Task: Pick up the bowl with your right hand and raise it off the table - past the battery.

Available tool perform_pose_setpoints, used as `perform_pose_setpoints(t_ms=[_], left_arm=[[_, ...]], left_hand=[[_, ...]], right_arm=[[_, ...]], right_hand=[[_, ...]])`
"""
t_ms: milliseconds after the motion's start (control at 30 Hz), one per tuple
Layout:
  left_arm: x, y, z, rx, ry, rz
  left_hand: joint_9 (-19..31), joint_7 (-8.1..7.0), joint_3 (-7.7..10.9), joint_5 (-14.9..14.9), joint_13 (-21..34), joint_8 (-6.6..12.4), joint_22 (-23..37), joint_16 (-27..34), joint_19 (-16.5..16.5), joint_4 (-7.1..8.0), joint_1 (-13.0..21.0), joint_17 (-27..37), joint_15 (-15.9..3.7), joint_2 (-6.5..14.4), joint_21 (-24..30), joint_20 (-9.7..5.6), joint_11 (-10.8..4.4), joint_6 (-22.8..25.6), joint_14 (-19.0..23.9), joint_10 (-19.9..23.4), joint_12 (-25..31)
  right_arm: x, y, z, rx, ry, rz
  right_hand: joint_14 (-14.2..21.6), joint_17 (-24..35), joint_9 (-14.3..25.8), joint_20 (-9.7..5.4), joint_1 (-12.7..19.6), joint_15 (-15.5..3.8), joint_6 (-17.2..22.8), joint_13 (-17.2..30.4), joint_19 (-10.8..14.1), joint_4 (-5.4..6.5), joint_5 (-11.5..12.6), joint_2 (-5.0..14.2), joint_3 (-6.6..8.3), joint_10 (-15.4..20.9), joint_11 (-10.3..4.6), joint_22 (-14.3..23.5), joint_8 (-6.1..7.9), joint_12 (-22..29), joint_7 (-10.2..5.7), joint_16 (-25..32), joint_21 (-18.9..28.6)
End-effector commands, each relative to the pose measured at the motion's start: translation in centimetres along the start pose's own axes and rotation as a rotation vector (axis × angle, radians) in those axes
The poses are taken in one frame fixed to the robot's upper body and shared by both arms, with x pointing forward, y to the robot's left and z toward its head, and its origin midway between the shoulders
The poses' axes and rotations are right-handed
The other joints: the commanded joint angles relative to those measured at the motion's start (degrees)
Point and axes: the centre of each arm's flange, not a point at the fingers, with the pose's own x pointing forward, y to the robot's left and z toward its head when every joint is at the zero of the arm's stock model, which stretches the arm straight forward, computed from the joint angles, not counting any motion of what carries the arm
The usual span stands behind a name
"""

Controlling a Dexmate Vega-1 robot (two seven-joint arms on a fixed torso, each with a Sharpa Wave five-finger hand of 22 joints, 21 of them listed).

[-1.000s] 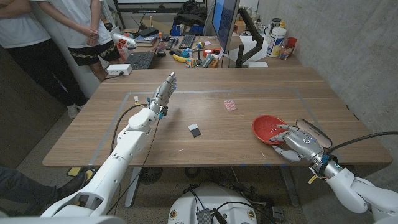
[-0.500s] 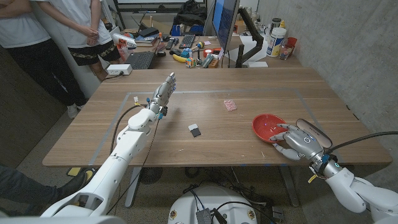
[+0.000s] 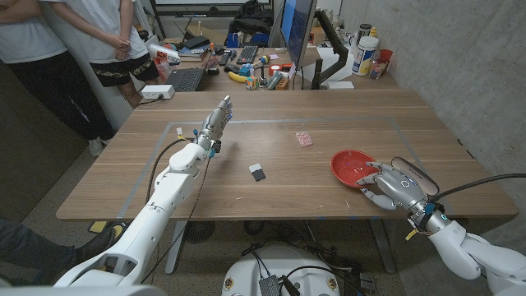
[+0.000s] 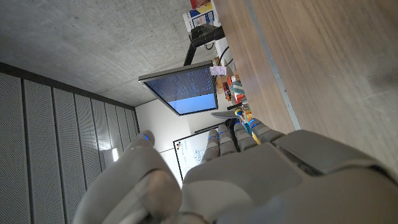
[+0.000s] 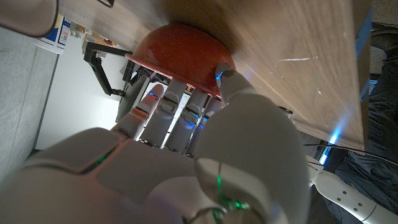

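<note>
Head view: one red bowl (image 3: 352, 165) in right hand (image 3: 393, 187), one battery (image 3: 257, 171).

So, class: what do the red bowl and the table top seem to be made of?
The red bowl looks like plastic: uniform colour, smooth, with a soft sheen, though glazed ceramic is possible. The table top looks like wood or a wood-look laminate: brown grain streaks, matte finish.

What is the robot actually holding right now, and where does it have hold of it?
The right hand grips the red bowl at its near rim, fingers inside and the thumb outside. The left hand holds nothing.
</note>
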Motion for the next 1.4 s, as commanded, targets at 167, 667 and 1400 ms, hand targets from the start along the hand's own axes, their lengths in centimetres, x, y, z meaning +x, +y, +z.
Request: perform_pose_setpoints(t_ms=[167,667,1400], left_arm=[[0.2,0.5,-0.1,-0.003,0.005,0.003],[0.2,0.9,0.2,-0.003,-0.002,0.006],[0.2,1.2,-0.1,-0.017,-0.012,0.014]], left_hand=[[0.2,0.53,-0.38,0.0,0.3,0.1,0.3,-0.3,-0.7,0.09,0.2,0.1,0.03,0.7,0.0,-4.11,0.36,0.4,-0.9,-0.9,-0.2],[0.2,0.57,-0.53,0.0,0.3,0.06,0.2,-0.3,-0.9,-0.02,0.5,0.1,0.06,0.8,-0.1,-3.76,0.65,0.3,-1.0,-1.1,-0.2],[0.2,0.53,-0.74,0.0,0.3,0.12,0.2,-0.2,-0.8,-0.23,0.9,0.1,0.04,0.8,-0.1,-4.05,0.36,0.5,-0.8,-0.7,0.0]], right_arm=[[0.2,-0.4,0.1,0.044,0.004,-0.069],[0.8,-1.4,0.4,0.041,-0.004,-0.109],[1.8,-4.6,0.7,0.046,-0.038,-0.136]], right_hand=[[2.0,0.8,0.1,-4.57,2.8,-4.11,0.8,-0.3,1.3,0.13,-1.3,0.68,-1.08,2.2,0.21,0.1,-0.11,-0.2,0.47,0.5,-0.1],[1.8,0.5,0.0,-4.4,2.6,-3.86,1.9,-0.1,1.3,1.14,-1.8,0.96,-1.93,2.8,0.16,0.1,-0.13,-0.6,0.58,-0.7,-0.3],[2.3,0.0,-0.1,-2.94,1.4,-3.86,1.8,-0.2,0.7,1.94,-2.7,1.41,-2.39,2.4,0.01,0.1,-0.65,-1.7,0.81,-2.0,-0.6]])
